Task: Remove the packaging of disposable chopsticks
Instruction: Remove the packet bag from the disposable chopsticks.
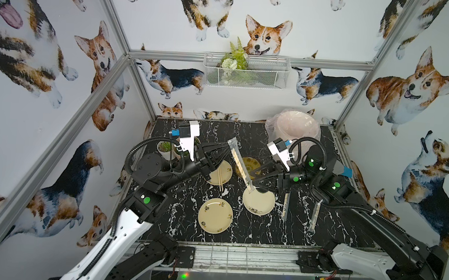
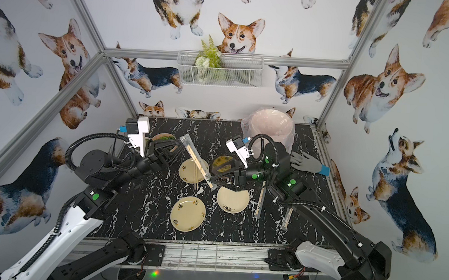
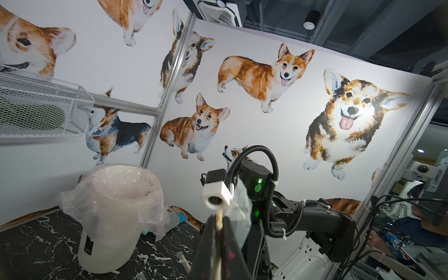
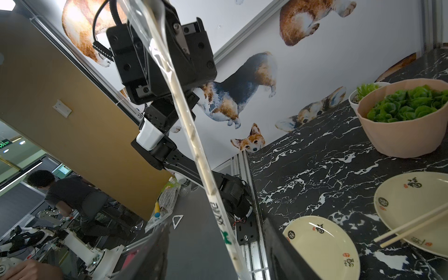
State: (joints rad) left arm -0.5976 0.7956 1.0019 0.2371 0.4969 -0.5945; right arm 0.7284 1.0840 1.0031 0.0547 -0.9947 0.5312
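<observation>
From left pincer [image 1: 228,147], packaging [image 1: 240,164] seemingly reaches right pincer [image 1: 255,185].

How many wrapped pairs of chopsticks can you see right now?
3. One wrapped pair is held aloft in the left gripper; a second and a third lie flat near the right arm. The arms could hide more.

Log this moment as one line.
left gripper: shut on wrapped chopsticks, raised | right gripper: open at their lower end | sleeve: not yet off
</observation>
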